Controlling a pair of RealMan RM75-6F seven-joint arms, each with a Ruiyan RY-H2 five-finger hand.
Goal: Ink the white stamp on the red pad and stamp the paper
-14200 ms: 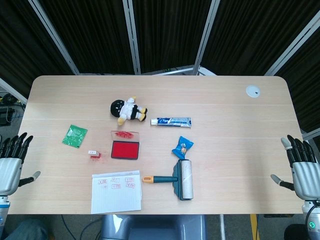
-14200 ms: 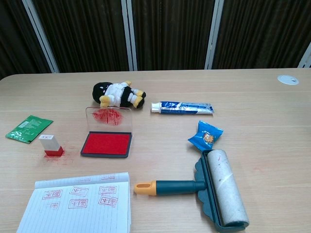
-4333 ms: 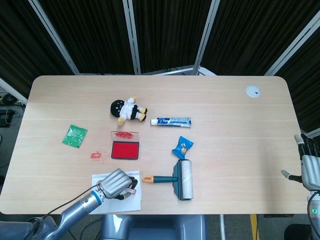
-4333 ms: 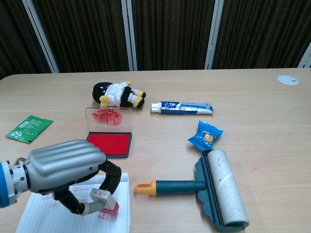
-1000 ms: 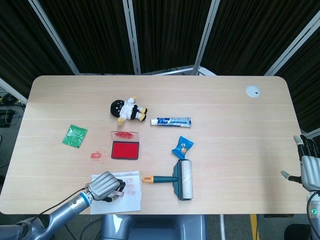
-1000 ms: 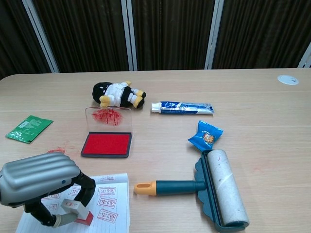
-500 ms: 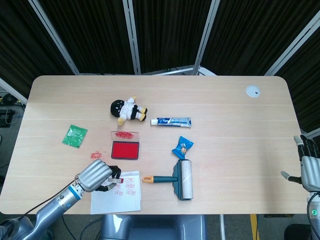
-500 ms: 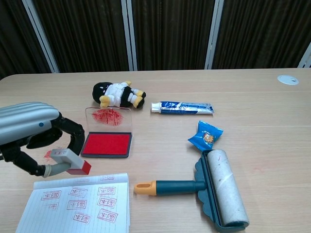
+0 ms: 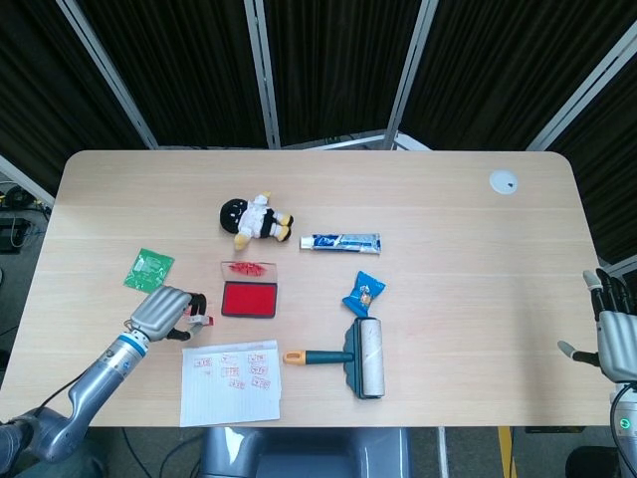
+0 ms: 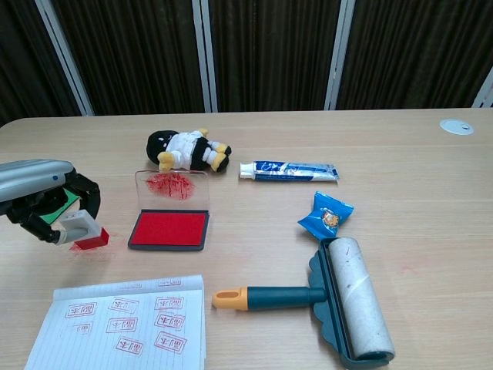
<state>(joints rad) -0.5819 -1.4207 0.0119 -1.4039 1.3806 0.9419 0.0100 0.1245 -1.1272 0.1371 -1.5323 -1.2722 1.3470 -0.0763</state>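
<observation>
My left hand [image 9: 159, 313] [image 10: 37, 194] grips the white stamp [image 10: 82, 228] [image 9: 201, 321], whose red base tilts just above a red smear on the table, left of the red pad [image 9: 249, 299] [image 10: 169, 229]. The pad lies open with its clear, ink-stained lid [image 10: 172, 186] raised behind it. The paper [image 9: 231, 379] [image 10: 127, 327] lies at the front edge and carries several red prints. My right hand [image 9: 615, 334] hangs off the table's right edge, fingers spread and holding nothing.
A green packet [image 9: 148, 269] lies behind my left hand. A plush doll [image 9: 255, 219], a toothpaste tube [image 9: 340, 241], a blue snack bag [image 9: 363, 291] and a lint roller [image 9: 353, 357] lie right of the pad and paper. A white disc [image 9: 504, 181] sits far right.
My left hand has lifted the stamp off the paper and carried it back and left to the red smear beside the pad. The paper shows fresh prints. My right hand has moved slightly.
</observation>
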